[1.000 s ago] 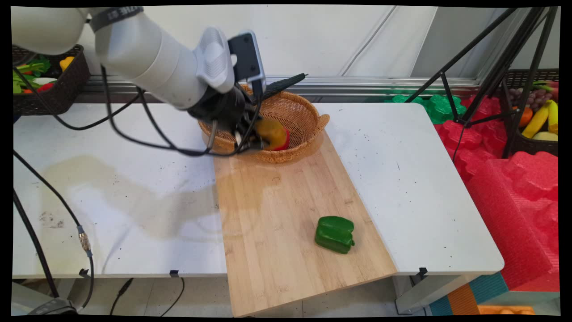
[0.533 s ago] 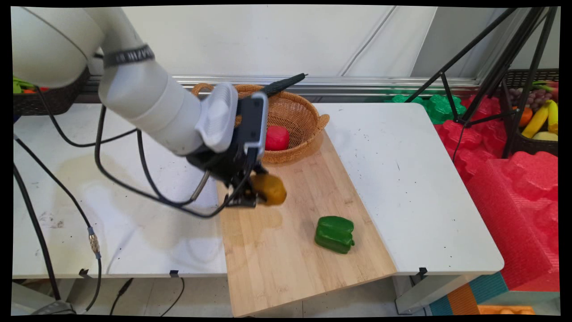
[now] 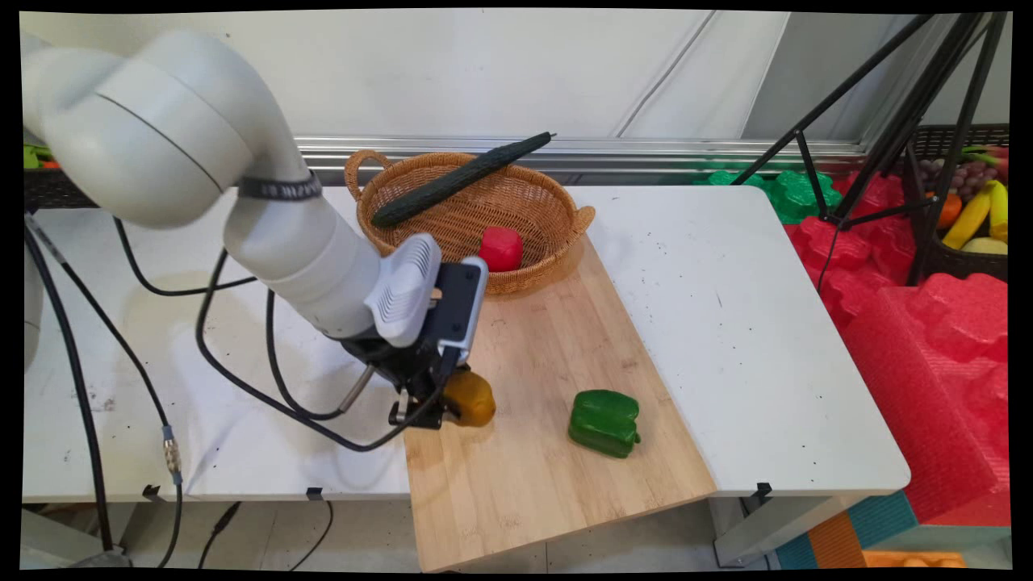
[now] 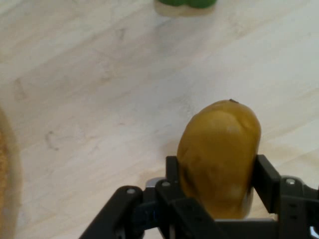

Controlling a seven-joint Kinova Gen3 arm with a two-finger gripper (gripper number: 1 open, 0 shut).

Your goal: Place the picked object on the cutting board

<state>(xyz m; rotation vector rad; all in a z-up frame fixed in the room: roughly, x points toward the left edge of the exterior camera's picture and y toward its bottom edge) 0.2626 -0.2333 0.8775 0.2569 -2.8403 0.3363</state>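
Ochre-yellow mango [image 4: 219,157], green pepper [image 3: 604,422]

There are two bell peppers, one green bell pepper [image 3: 604,422] and one red bell pepper [image 3: 500,248]. One mango [image 3: 470,398], one cucumber [image 3: 460,179], one wicker basket [image 3: 542,216] and one wooden cutting board [image 3: 533,452] complete the count.

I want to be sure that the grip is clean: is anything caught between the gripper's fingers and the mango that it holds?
Nothing visible. The gripper is shut straight on the mango, low over the wooden board; the green pepper lies apart.
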